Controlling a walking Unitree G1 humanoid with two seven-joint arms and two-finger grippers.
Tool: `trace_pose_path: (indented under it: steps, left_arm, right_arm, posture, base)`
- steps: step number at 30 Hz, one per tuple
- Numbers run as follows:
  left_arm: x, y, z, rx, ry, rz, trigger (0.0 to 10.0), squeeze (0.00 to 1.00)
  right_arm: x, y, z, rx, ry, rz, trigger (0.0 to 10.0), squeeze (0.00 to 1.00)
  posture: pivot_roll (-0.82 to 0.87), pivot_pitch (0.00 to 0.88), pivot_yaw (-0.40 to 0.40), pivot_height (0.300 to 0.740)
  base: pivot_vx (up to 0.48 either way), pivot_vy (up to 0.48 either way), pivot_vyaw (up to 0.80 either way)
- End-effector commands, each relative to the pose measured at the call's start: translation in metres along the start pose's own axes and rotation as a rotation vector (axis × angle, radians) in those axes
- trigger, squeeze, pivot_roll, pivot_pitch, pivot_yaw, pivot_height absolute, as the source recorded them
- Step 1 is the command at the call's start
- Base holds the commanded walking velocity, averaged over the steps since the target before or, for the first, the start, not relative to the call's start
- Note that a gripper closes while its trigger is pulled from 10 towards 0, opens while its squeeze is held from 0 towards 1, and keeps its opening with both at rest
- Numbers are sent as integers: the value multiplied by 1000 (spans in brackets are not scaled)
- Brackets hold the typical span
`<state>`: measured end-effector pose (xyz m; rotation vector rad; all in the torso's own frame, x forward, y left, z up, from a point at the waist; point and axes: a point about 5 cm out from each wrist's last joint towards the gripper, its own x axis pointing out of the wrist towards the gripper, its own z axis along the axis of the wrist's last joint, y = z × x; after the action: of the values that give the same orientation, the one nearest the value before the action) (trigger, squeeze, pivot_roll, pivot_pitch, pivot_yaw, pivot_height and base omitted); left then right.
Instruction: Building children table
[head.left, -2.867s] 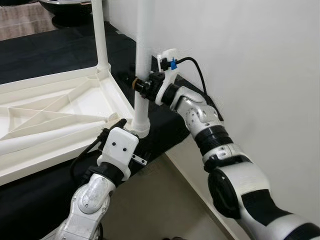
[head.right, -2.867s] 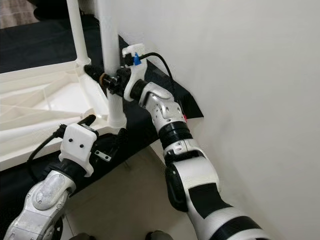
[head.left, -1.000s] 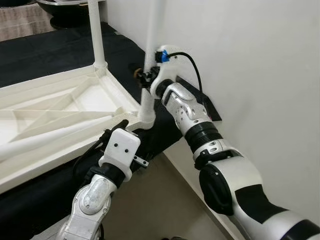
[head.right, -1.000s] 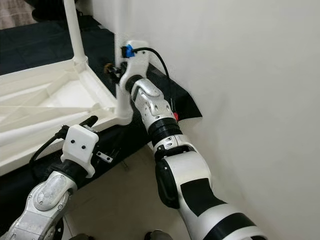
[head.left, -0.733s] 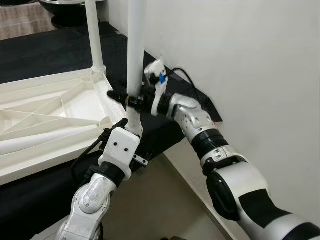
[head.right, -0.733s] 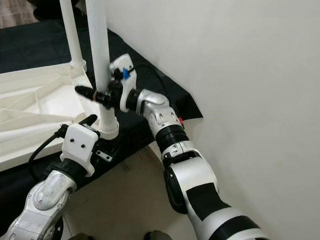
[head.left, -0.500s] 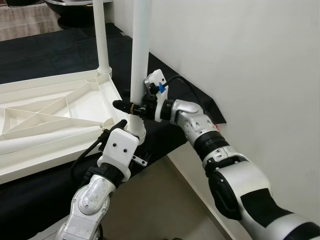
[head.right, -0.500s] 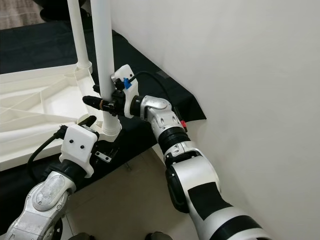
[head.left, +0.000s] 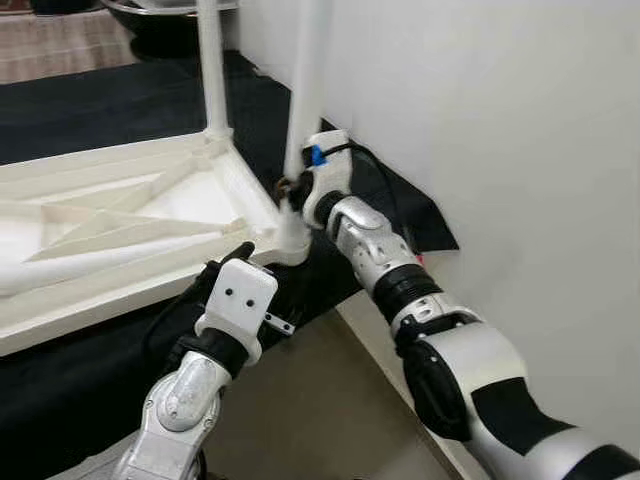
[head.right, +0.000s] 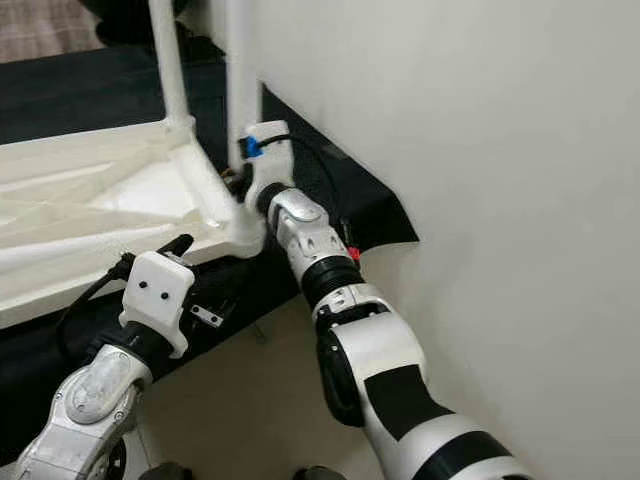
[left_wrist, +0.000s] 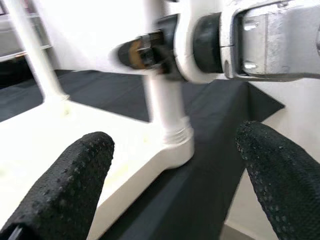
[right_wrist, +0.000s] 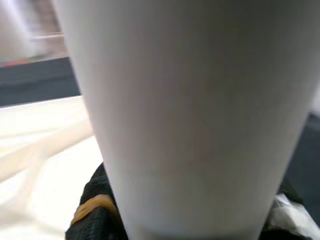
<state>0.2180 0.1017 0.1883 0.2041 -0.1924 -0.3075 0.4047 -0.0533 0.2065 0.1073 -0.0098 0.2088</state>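
The white children's table top lies upside down on a black cloth. One white leg stands upright in the near right corner socket; a second leg stands at the far corner. My right gripper is shut on the near leg just above its socket, and the leg's shaft sits between its black fingers. My left gripper hovers open below the table's near edge, facing that socket and touching nothing. A loose leg lies across the underside.
A white wall runs close along the right, just behind the near leg. The black cloth hangs over the front edge above a beige floor. A dark round object sits at the far back.
My right wrist has turned around the near leg while gripping it, from fingers pointing left in front to sitting against its right side. The head view has shifted. The left arm stayed put.
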Motion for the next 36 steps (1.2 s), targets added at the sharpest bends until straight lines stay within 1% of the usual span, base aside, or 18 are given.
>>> trace_pose_path:
  steps: [1,4,5,6,7,8,9,10,11,13,14,16,19,21,26,30,34,36]
  left_arm:
    - [0,-3,-2,-6,10,-3,10000,0]
    - [0,-3,-2,-5,9,-5,10000,0]
    - [0,-3,-2,-5,9,-6,10000,0]
    - [0,-3,-2,-5,9,-6,10000,0]
    - [0,-3,-2,-5,10,-7,10000,0]
    - [0,-3,-2,-5,10,-7,10000,0]
    - [0,-4,-2,-5,11,-8,10000,0]
    - [0,-4,-3,-5,11,-8,10000,0]
    - [0,-4,-3,-5,11,-8,10000,0]
    - [0,-4,-3,-5,12,-8,10000,0]
    - [0,-4,-3,-5,12,-8,10000,0]
    - [0,-4,-3,-6,12,-9,10000,0]
    - [0,-4,-4,-10,15,-10,10000,0]
    - [0,-4,-4,-10,15,-10,10000,0]
    - [0,-4,-3,-7,12,-10,10000,0]
    - [1,-4,-3,-9,12,-9,10000,0]
    - [1,-3,-3,-6,14,-4,10000,0]
    - [0,-3,-3,-7,14,-2,10000,0]
  right_arm:
    - [-5,-20,2,10,-55,-223,0,0]
    - [-7,-19,2,2,-59,-279,0,0]
    - [-7,-13,1,5,-58,-241,0,0]
    - [-7,-13,1,5,-58,-241,0,0]
    - [-5,-1,1,11,-48,-158,10000,0]
    - [-5,-1,1,11,-48,-158,10000,0]
    - [-4,9,2,-7,-40,-94,10000,0]
    - [-4,19,3,21,-42,-20,10000,0]
    - [-4,19,3,21,-42,-20,10000,0]
    - [-4,26,10,33,-85,52,10000,0]
    - [-4,26,13,30,-104,56,10000,0]
    - [-4,24,16,23,-121,60,10000,0]
    - [-4,14,19,-9,-126,-24,10000,0]
    - [-4,13,19,-12,-125,-47,10000,0]
    - [-4,13,16,-35,-101,-24,10000,0]
    - [-3,13,16,-15,-97,-39,10000,0]
    - [-1,13,12,-48,-42,-100,10000,0]
    - [-2,15,12,-65,-45,-84,10000,0]
  posture:
    - [72,67,-125,740]
    - [72,62,-123,740]
    - [72,58,-123,740]
    - [72,58,-123,740]
    - [73,58,-124,740]
    - [73,58,-124,740]
    - [73,58,-124,740]
    - [74,59,-126,740]
    - [74,59,-126,740]
    - [72,58,-126,740]
    - [72,58,-126,740]
    - [73,56,-127,740]
    - [71,57,-127,740]
    - [71,57,-127,740]
    - [69,60,-126,740]
    - [71,62,-126,740]
    - [72,67,-125,740]
    - [71,65,-125,740]
  base:
    - [0,0,0]
    - [0,0,0]
    - [0,0,0]
    - [0,0,0]
    - [0,0,0]
    - [0,0,0]
    - [0,0,0]
    - [0,0,0]
    - [0,0,0]
    - [0,0,0]
    - [0,0,0]
    - [0,0,228]
    - [0,0,800]
    - [0,0,800]
    - [0,0,800]
    - [0,0,789]
    - [0,0,0]
    - [0,0,0]
